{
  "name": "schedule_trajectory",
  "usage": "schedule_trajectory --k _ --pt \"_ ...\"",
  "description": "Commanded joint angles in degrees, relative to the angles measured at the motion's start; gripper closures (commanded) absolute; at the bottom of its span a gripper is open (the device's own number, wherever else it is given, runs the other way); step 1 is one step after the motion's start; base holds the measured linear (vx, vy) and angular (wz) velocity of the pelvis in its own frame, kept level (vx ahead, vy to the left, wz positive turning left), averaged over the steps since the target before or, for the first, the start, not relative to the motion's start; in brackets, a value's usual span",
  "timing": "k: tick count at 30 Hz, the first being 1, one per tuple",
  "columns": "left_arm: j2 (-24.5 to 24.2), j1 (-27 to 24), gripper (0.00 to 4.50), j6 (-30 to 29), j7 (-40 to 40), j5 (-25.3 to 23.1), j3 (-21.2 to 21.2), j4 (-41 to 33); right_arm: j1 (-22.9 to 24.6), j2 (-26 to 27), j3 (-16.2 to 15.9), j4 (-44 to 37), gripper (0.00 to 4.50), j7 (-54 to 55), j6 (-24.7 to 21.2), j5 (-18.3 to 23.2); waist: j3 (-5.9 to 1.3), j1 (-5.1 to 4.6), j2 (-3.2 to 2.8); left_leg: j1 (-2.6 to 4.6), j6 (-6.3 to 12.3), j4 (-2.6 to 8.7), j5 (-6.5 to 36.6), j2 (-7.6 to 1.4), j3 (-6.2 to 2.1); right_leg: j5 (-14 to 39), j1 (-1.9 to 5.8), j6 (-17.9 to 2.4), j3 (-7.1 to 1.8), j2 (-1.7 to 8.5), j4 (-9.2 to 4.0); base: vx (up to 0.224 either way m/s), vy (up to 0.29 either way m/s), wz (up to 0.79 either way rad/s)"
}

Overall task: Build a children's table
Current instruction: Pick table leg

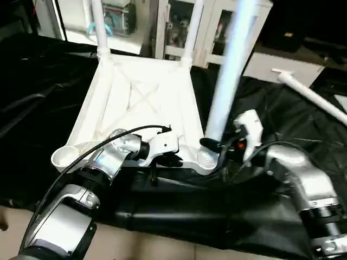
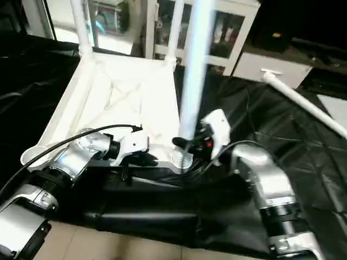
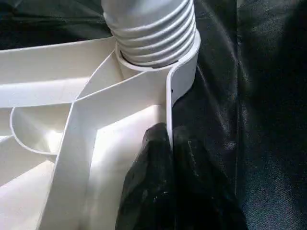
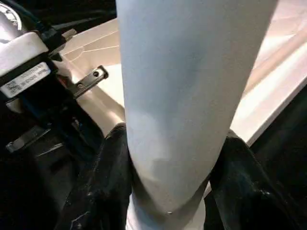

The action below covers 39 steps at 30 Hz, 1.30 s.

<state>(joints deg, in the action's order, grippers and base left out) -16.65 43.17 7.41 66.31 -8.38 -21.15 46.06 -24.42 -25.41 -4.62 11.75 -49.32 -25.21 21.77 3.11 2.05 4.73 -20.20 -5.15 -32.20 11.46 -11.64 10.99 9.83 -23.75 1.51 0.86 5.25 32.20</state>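
Observation:
The white tabletop lies underside up on black cloth. Two legs stand in its far corner sockets. A third leg stands upright with its ribbed end in the near right socket. My right gripper is shut around this leg just above the socket, one black finger on each side. My left gripper is shut on the tabletop's near rim wall, close beside that socket. The near left socket is empty.
Another white leg lies loose on the black cloth at the back right. A white cabinet with glass doors stands behind the tabletop. Pale floor shows at the cloth's near edge.

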Motion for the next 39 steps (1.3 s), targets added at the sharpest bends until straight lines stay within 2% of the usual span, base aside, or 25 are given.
schedule_trajectory --k 1,3,4,7,10,17,25,31,34,37,39 --pt "0.1 -1.7 4.5 -0.2 1.6 -0.8 -1.5 1.7 1.1 -3.0 0.9 3.2 2.67 -1.2 -3.7 -1.4 -1.64 0.0 -0.11 0.54 0.56 4.72 22.0 -1.73 -0.41 21.1 0.77 -9.0 -1.26 1.99 -4.12 0.0 0.0 0.0" --pt "0.1 -1.7 4.5 -0.2 1.6 -0.8 -1.5 1.8 1.0 -3.3 1.0 3.1 2.67 -1.7 -4.0 -1.1 -1.65 0.34 -0.36 0.72 1.46 4.54 18.7 -1.86 0.09 18.3 0.75 -10.1 -1.38 1.98 -3.97 0.0 0.0 0.0" --pt "0.1 -1.7 4.5 -0.2 1.6 -0.9 -1.5 1.7 0.9 -3.6 1.2 2.9 2.67 -2.1 -4.3 -0.9 -1.67 0.52 -0.28 0.48 1.73 4.35 16.3 -1.8 0.36 15.7 0.96 -10.9 -1.38 1.85 -3.59 0.0 0.0 0.0" --pt "0.0 -1.9 4.5 -0.3 1.6 -0.8 -1.4 1.4 0.4 -4.0 2.9 2.2 2.67 -3.0 -6.3 1.6 -1.76 0.79 -0.14 0.24 1.93 4.21 15.1 -1.73 0.29 15.9 1.29 -10.8 -1.42 1.96 -3.31 0.0 0.0 0.0" --pt "-0.1 -2.1 4.5 -0.4 1.7 -0.7 -1.4 1.2 0.1 -4.1 3.5 1.5 2.67 -3.3 -7.9 3.3 -1.94 1.07 -0.08 0.15 2.14 4.07 12.6 -1.7 0.35 13.4 1.55 -11.4 -1.26 1.89 -2.85 0.0 0.0 0.0" --pt "-0.2 -2.4 4.5 -0.6 1.9 -0.8 -1.4 0.8 -1.1 -3.8 5.1 1.0 2.67 -3.4 -10.0 5.1 -1.97 1.16 -0.08 0.13 1.96 4.04 12.6 -1.65 0.3 14.9 1.69 -11.3 -1.24 2.0 -2.9 0.0 0.0 0.0" --pt "-0.4 -2.8 4.5 -0.8 2.3 -0.9 -1.5 0.3 -2.4 -4.7 6.6 0.0 2.67 -2.0 -12.2 5.6 -2.15 1.18 -0.25 0.2 2.47 3.71 9.3 -1.53 0.45 11.0 1.93 -12.5 -1.15 1.86 -2.36 0.0 0.0 0.0" --pt "-0.4 -2.8 4.5 -0.9 2.3 -1.0 -1.5 0.2 -2.7 -5.8 5.4 -1.7 2.67 -2.7 -11.3 4.4 -2.18 1.24 -0.26 0.17 2.91 3.5 8.6 -1.5 0.5 9.9 2.08 -12.9 -1.17 1.89 -2.16 0.0 0.0 0.0" --pt "-0.4 -2.8 4.5 -1.0 2.3 -1.0 -1.6 0.2 -3.3 -6.3 3.7 -3.7 2.67 -2.8 -10.6 3.1 -2.1 1.21 -0.27 0.17 2.79 3.5 8.6 -1.48 0.46 10.5 2.08 -12.7 -1.14 1.87 -2.2 0.0 0.0 0.0" --pt "-0.3 -2.9 4.5 -1.3 2.3 -1.0 -1.6 0.1 -3.6 -6.2 2.9 -5.0 2.67 -2.8 -11.9 3.2 -2.04 1.06 -0.01 0.13 2.88 3.46 9.3 -1.46 0.49 11.8 2.0 -12.4 -1.19 1.91 -2.29 0.0 0.0 0.0" --pt "-0.3 -2.9 4.5 -1.4 2.3 -1.0 -1.6 0.1 -3.7 -6.1 2.7 -4.9 2.67 -2.9 -12.0 3.2 -2.12 1.08 -0.09 0.19 3.03 3.43 8.9 -1.54 0.42 11.6 1.99 -12.4 -1.19 1.95 -2.19 0.0 0.0 0.0"
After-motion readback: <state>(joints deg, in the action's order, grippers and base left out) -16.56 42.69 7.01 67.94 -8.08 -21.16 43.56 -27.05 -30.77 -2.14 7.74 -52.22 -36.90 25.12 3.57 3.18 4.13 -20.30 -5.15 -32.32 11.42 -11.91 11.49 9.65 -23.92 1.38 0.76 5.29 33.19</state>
